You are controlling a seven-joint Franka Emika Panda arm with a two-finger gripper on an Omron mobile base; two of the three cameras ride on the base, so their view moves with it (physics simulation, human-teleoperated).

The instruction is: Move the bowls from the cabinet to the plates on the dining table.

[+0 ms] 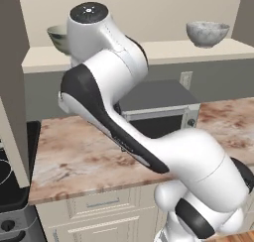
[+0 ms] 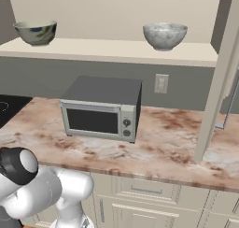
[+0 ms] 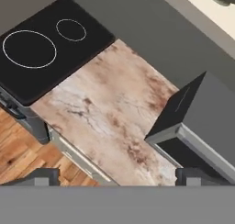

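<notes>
on the marble counter (image 2: 168,138), microwave (image 2: 100,109) beside cooktop (image 3: 41,48), two bowls (image 2: 164,35) shelved above, jaws released

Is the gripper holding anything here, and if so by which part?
Nothing is held: the gripper is open above the marble counter, fingertips apart with nothing between them.

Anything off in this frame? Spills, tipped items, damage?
Nothing stands out. Both bowls, the grey-white one and the darker patterned one, sit upright on the open cabinet shelf. The microwave stands square on the marble counter, with no spills visible.
</notes>
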